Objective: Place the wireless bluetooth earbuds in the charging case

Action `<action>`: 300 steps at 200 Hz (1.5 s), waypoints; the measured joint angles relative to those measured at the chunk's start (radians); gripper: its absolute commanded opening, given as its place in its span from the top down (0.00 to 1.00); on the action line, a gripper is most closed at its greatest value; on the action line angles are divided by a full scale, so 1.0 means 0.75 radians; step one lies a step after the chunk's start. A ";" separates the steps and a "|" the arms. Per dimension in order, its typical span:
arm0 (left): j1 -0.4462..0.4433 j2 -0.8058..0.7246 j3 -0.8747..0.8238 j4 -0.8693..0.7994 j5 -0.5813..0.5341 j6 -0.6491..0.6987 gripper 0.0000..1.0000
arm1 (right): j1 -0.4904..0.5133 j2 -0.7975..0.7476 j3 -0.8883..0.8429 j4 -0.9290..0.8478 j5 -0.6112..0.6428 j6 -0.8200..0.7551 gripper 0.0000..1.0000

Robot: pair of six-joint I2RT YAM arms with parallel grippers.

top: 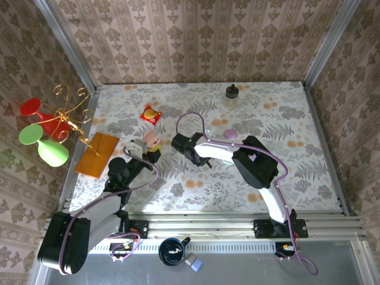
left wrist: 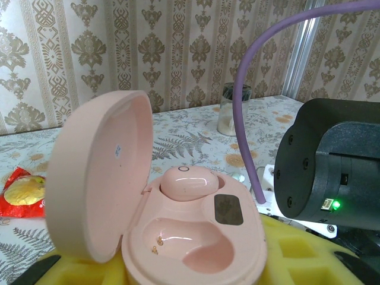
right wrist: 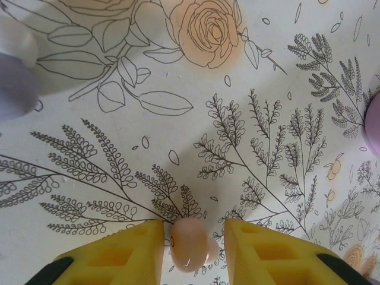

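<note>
My left gripper [top: 149,153] is shut on the pink charging case [left wrist: 202,237], which sits open between its yellow fingers [left wrist: 309,258] with the lid swung up to the left. One pink earbud [left wrist: 184,181] rests in the far slot. The near slot is bare, its gold pins showing. On the flowered tablecloth, a second pink earbud [right wrist: 190,246] lies between the yellow fingers of my right gripper [right wrist: 193,249]. A thin gap shows on each side of it. From above, the right gripper [top: 189,151] points down just right of the case [top: 151,139].
A lilac case [top: 230,134] lies behind the right arm, and a glass jar [top: 231,95] stands at the back. A red snack packet [top: 150,114] and an orange board [top: 98,154] are to the left. The right arm's black body [left wrist: 332,172] looms close beside the case.
</note>
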 measured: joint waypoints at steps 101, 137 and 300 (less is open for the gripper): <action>0.000 0.002 0.000 0.000 0.005 0.000 0.66 | 0.000 0.000 0.000 -0.020 0.014 0.005 0.81; 0.000 0.046 -0.002 0.016 0.048 0.016 0.66 | -0.023 -0.084 -0.096 0.061 -0.045 0.031 0.83; -0.332 0.564 0.134 0.384 0.171 0.301 0.68 | -0.266 -0.981 -0.609 0.694 -1.133 0.246 0.82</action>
